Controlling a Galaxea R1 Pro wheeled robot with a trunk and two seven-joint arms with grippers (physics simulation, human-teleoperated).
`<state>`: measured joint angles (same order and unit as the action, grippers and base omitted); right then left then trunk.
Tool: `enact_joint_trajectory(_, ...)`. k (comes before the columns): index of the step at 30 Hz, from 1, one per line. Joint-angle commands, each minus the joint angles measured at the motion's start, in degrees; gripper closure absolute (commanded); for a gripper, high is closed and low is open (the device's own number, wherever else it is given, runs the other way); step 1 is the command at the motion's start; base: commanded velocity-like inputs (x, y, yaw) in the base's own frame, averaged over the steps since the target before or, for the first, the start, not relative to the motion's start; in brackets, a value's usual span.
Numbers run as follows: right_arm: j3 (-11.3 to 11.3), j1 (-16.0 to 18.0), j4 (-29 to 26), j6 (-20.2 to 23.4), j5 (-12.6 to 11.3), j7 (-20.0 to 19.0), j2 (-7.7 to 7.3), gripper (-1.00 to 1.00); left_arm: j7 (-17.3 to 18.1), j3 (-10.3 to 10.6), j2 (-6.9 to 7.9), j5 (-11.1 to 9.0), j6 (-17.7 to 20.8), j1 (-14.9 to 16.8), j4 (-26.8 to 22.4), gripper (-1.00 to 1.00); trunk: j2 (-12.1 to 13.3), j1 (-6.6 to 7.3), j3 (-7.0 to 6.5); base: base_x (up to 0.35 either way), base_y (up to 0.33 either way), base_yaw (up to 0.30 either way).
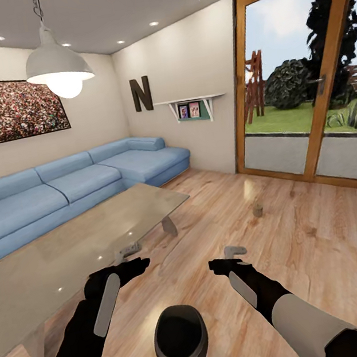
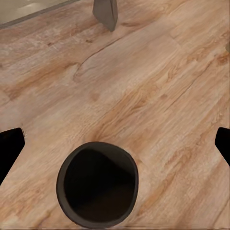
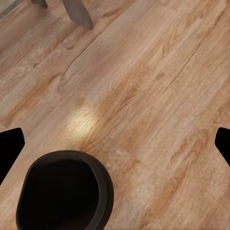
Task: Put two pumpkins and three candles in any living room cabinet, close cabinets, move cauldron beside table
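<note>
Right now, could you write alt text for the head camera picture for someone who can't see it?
A black cauldron sits on the wooden floor between the robot's two dark arms, beside a glass coffee table. Beyond are a blue corner sofa, a small beige candle on the floor, and glass doors onto a garden.

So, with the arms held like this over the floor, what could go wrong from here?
1. The cauldron sits on the wood floor between both arms; the left gripper and right gripper are open and empty, so a one-sided grasp may tip it.
2. The glass table is close on the left; the left arm could strike it.
3. A candle stands ahead, easily knocked when driving.
</note>
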<state>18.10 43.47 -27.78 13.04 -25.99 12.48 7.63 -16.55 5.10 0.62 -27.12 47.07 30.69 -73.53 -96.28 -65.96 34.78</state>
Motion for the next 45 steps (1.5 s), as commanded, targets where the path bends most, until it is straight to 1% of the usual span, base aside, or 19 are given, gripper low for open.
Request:
enact_joint_trajectory(1, 0.45, 0.04, -0.1, 0.38, -0.51, 0.55, -0.03, -1.0, -0.58, 0.07, 0.03, -0.6, 0.14, 0.68, 1.95, -1.0, -0.03, -0.01, 0.06, 0.159, -0.106, 0.002)
enact_joint_trajectory(2, 0.45, 0.04, -0.1, 0.47, -0.52, 0.58, -0.02, -1.0, -0.58, 0.04, 0.01, -0.6, 0.14, 1.01, 2.98, -1.0, -0.03, -0.01, 0.06, 0.157, -0.106, 0.001)
enact_joint_trajectory(3, 0.45, 0.12, -0.08, 0.7, -0.55, 0.71, 0.0, -1.0, -0.65, 0.0, -0.1, -0.58, 0.13, 2.22, 6.29, -1.0, -0.03, -0.01, 0.06, 0.153, -0.106, 0.001)
enact_joint_trajectory(5, 0.45, 0.87, 0.29, 1.17, -0.78, 0.83, 0.01, -1.0, -0.71, -0.05, -0.2, -0.59, 0.13, 4.02, 11.08, -1.0, -0.03, -0.01, 0.06, 0.151, -0.106, 0.0)
enact_joint_trajectory(9, 0.45, 2.26, 0.73, 4.26, -1.05, 1.13, 0.07, -1.0, -0.75, -0.06, -0.07, -0.54, -0.29, 6.85, 19.85, -1.0, -0.03, -0.01, 0.06, 0.149, -0.106, 0.0)
enact_joint_trajectory(12, 0.45, 2.63, 0.92, 5.36, -1.14, 1.25, 0.11, -1.0, -0.76, -0.41, 0.27, -0.47, -0.56, 7.56, 23.63, -1.0, -0.03, -0.01, 0.06, 0.145, -0.106, 0.0)
enact_joint_trajectory(13, 0.45, 2.68, 1.0, 5.76, -1.15, 1.27, 0.14, -1.0, -0.76, -1.08, 0.27, -0.48, -0.65, 7.65, 24.62, -1.0, -0.03, -0.01, 0.06, 0.142, -0.106, 0.0)
enact_joint_trajectory(15, 0.45, 2.73, 1.05, 7.28, -1.18, 1.5, 0.19, -1.0, -0.69, -3.29, 0.3, -0.45, -0.8, 7.74, 27.14, -1.0, -0.03, -0.01, 0.06, 0.141, -0.1, 0.0)
enact_joint_trajectory(16, 0.45, 2.74, 1.05, 7.75, -1.2, 1.62, 0.2, -1.0, -0.65, -3.91, 0.31, -0.42, -0.82, 7.76, 27.81, -1.0, -0.03, -0.01, 0.06, 0.141, -0.091, 0.0)
enact_joint_trajectory(17, 0.45, 2.75, 1.09, 8.92, -1.27, 2.01, 0.27, -1.0, -0.55, -5.68, 0.39, -0.36, -0.91, 7.78, 29.54, -1.0, -0.03, -0.01, 0.06, 0.141, -0.085, 0.0)
enact_joint_trajectory(18, 0.48, 2.75, 1.16, 9.43, -1.3, 2.25, 0.32, -1.0, -0.5, -6.63, 0.47, -0.31, -1.0, 7.79, 30.38, -1.0, -0.03, -0.01, 0.06, 0.141, -0.068, 0.0)
enact_joint_trajectory(20, 0.51, 2.76, 1.48, 9.93, -1.32, 2.6, 0.56, -1.0, -0.46, -7.51, 0.63, -0.21, -1.35, 7.75, 31.16, -1.0, -0.03, -0.01, 0.06, 0.129, -0.039, 0.0)
enact_joint_trajectory(23, 0.63, 2.76, 3.56, 10.42, -1.21, 3.38, 2.26, -1.0, -0.31, -8.13, 1.43, -0.16, -2.93, 7.53, 33.46, -1.0, -0.03, -0.01, 0.06, 0.056, -0.015, 0.0)
enact_joint_trajectory(26, 0.69, 2.76, 5.26, 10.75, -1.16, 3.72, 2.37, -1.0, -0.15, -8.05, 1.8, -0.14, -6.04, 7.48, 36.32, -1.0, -0.03, -0.01, 0.06, 0.015, -0.004, 0.0)
enact_joint_trajectory(29, 0.71, 2.76, 5.51, 12.77, -1.13, 3.76, 2.37, -1.0, -0.1, -7.9, 1.62, 0.05, -7.98, 7.45, 37.25, -1.0, -0.03, -0.01, 0.06, 0.004, -0.001, 0.0)
enact_joint_trajectory(31, 0.71, 2.76, 5.32, 13.6, -1.21, 3.53, 2.37, -1.0, 0.02, -7.94, 1.86, 0.14, -8.4, 7.45, 37.47, -1.0, -0.03, -0.01, 0.06, 0.001, 0.034, 0.0)
enact_joint_trajectory(33, 0.76, 2.76, 5.13, 13.56, -1.24, 2.78, 2.37, -1.0, 0.14, -8.07, 1.96, -0.07, -8.5, 7.46, 37.45, -1.0, -0.03, -0.01, 0.06, 0.0, 0.076, 0.0)
enact_joint_trajectory(39, 0.66, 2.76, 4.9, 13.39, -1.55, 2.38, 2.37, -1.0, 0.22, -7.96, 1.94, -0.25, -8.11, 7.46, 37.01, -1.0, -0.03, -0.01, 0.08, 0.0, 0.022, 0.009)
enact_joint_trajectory(45, 0.68, 2.76, 4.84, 13.17, -2.21, 2.32, 2.37, -1.0, 0.21, -7.68, 1.83, -0.21, -8.05, 7.46, 36.94, -1.0, -0.03, -0.01, 0.1, 0.0, 0.001, 0.223)
